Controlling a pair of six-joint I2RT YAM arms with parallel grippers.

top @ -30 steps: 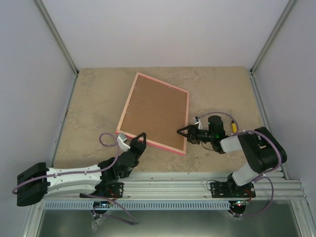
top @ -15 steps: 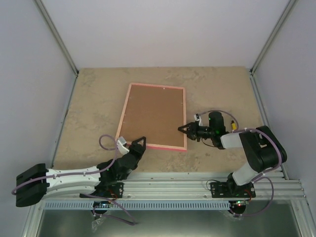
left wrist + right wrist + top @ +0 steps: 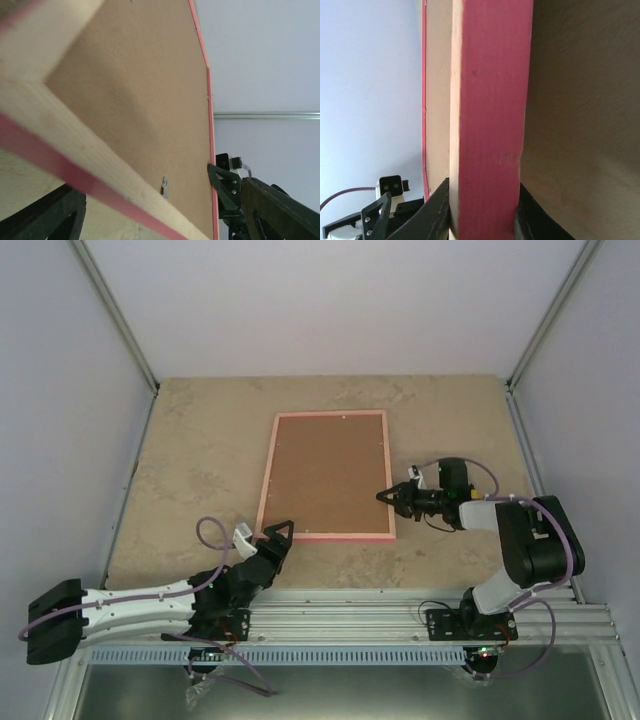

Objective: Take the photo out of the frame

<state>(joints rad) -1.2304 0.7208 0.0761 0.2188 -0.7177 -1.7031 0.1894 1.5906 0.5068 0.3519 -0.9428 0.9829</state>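
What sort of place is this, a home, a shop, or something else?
Probably a robotics lab test cell: white panel walls enclose a beige table, a left arm and a right arm are bolted to an aluminium rail at its near edge, and a pink picture frame is held back-up over it.

beige stone-patterned table (image 3: 200, 440) enclosed by plain white walls (image 3: 330, 310), evenly lit.

The frame (image 3: 327, 476) is back upward over the middle of the table (image 3: 190, 470), its right edge held up by the right gripper, its long sides running away from the arms. The left gripper (image 3: 273, 532) sits just before the frame's near left corner, fingers spread on either side of that corner. The right gripper (image 3: 386, 496) reaches in from the right, one finger above and one below the frame's right edge, near its front corner.
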